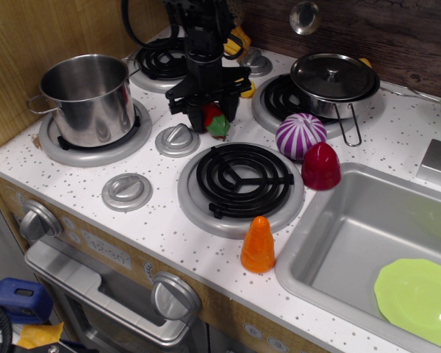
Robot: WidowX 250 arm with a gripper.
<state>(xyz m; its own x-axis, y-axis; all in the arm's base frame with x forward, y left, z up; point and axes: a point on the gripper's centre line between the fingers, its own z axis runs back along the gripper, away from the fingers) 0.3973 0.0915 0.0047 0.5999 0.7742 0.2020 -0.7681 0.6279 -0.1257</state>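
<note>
A: Where is the end effector (208, 112), and what is it on?

B: It hangs down at a slight tilt between the two rear burners, its dark fingers spread either side of a red toy pepper (212, 119) with a green stem end. The fingers straddle the pepper. Whether they already press on it I cannot tell, since the black frame hides most of the red body.

A: Where does the pepper lie?

B: Flat on the speckled white worktop (169, 220), just behind the front black coil burner (240, 180) and just beside a grey stove knob (177, 139). A steel pot (88, 97) stands well to the side on its own burner.

A: Which way does it point?

B: From what shows, the green stem end faces the front right, toward the coil burner, and the red body runs back under the end effector. So I judge the long axis to lie diagonally, rear left to front right.

A: How would it handle?

B: It looks like hollow moulded plastic: light, stiff, smooth and glossy, so probably a bit slippery and prone to roll or squirt sideways. I judge the thick red middle, taken across the long axis, the safest hold; the tapered stem end offers less to bear on.

A: Anything else close by?

B: A purple striped toy vegetable (300, 135), a dark red one (321, 165), and an orange cone-shaped toy (258, 245) near the sink (331, 243).
</note>
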